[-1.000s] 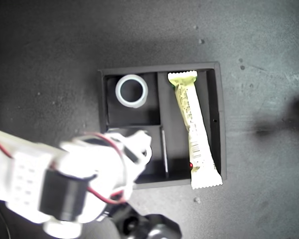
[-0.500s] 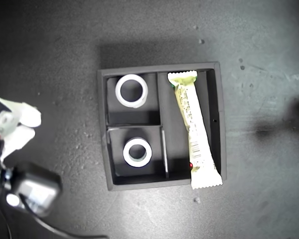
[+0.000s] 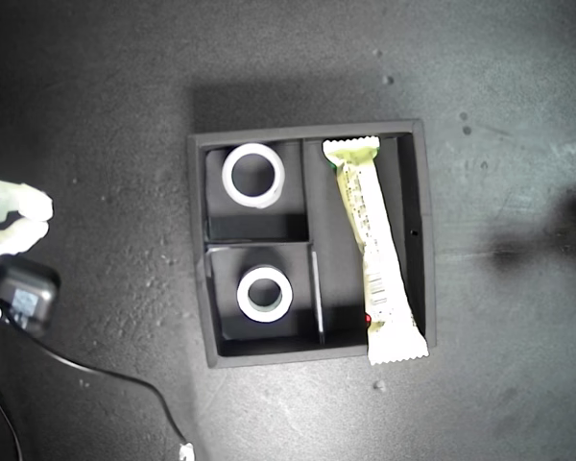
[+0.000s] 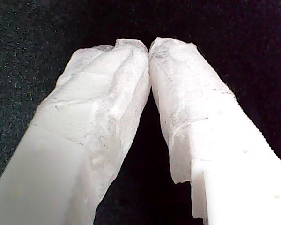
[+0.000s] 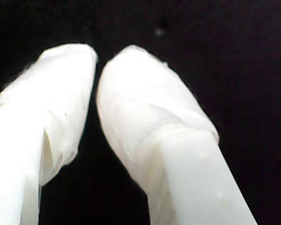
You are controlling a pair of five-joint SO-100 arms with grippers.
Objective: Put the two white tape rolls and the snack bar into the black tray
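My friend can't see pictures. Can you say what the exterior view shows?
A black tray on a dark table holds two white tape rolls in separate compartments and a snack bar whose end pokes over the rim. An arm shows at the exterior view's left edge.

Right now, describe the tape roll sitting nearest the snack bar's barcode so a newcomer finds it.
Find the black tray mid-frame in the exterior view. The tape roll lies in its lower left compartment, beside the snack bar. It is smaller than the other roll above it.
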